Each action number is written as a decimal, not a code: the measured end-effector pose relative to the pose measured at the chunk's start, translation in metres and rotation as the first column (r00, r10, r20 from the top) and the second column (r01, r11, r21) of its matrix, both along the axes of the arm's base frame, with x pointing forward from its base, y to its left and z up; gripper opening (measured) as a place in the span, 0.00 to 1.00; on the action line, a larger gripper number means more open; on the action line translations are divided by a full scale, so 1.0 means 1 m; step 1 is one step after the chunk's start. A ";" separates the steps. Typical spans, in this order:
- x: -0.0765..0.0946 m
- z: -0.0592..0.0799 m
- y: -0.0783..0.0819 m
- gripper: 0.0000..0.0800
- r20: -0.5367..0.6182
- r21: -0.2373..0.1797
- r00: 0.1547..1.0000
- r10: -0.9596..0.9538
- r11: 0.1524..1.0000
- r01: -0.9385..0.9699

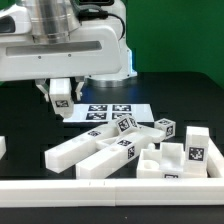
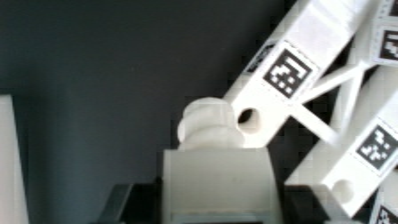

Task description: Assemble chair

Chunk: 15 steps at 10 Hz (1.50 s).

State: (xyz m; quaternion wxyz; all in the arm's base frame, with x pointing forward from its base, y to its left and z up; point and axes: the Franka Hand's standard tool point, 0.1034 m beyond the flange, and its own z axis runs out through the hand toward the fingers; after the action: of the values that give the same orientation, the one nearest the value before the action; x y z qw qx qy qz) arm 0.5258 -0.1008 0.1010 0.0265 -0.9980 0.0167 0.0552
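My gripper hangs above the black table at the exterior view's left, shut on a small white chair part that carries a marker tag. In the wrist view the gripper has its dark fingers pressed on both sides of this white block, which ends in rounded pegs. The part is held off the table. Long white chair bars lie in front of it, and more tagged white pieces lie at the exterior view's right.
The marker board lies flat just right of the gripper. Tagged white bars run slantwise past the held part in the wrist view. A white rail borders the table's front edge.
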 end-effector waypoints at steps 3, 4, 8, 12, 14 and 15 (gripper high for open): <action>0.007 -0.008 0.002 0.35 0.186 -0.062 0.982 0.014 0.998 -0.002; 0.017 -0.004 0.016 0.35 0.245 -0.069 0.970 0.001 0.997 0.016; 0.046 0.010 0.074 0.35 0.484 -0.085 0.875 0.012 0.996 0.033; 0.040 0.003 0.068 0.35 0.580 -0.137 0.814 0.045 0.990 0.043; 0.045 -0.001 0.083 0.35 0.571 -0.110 0.821 0.023 0.993 0.048; 0.057 0.000 0.102 0.35 0.575 -0.084 0.818 0.010 0.995 0.048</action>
State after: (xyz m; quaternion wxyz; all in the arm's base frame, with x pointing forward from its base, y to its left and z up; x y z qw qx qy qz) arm 0.5832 0.0017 0.1008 -0.0165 -0.9680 0.0205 -0.2495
